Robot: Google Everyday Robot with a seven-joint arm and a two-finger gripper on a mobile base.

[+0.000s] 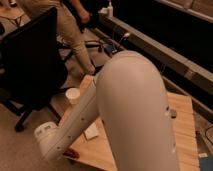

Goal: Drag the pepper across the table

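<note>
The pepper (71, 153) is a small dark red object lying at the near left edge of the light wood table (181, 131), mostly in view beside my arm. My gripper (56, 150) is at the end of the white arm at lower left, low over the table edge and right beside the pepper. The arm's wrist hides its tip. The big white elbow fills the middle of the view and hides much of the table top.
A white cup (73, 95) stands on the table's left side. A flat white pad (91, 131) lies near the arm. A black office chair (31, 60) stands left of the table, and a person (67, 25) stands behind it. A long dark counter (165, 47) runs along the back.
</note>
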